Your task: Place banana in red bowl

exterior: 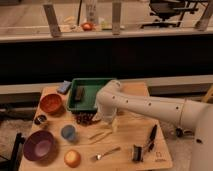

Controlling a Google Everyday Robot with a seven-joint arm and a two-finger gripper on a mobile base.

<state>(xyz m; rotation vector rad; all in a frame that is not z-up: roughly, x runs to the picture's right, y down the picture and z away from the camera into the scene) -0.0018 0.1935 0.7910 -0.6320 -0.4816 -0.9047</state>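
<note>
The banana, slim and pale yellow, lies on the wooden table near the middle front. The red bowl stands at the table's left, empty, left of the green tray. My gripper points down from the white arm, just up and to the right of the banana's right end, low over the table. Nothing shows in it.
A green tray holds a dark item at the back. Dark grapes, a blue cup, a purple bowl, an orange, a silver spoon, a blue sponge and black tools lie around.
</note>
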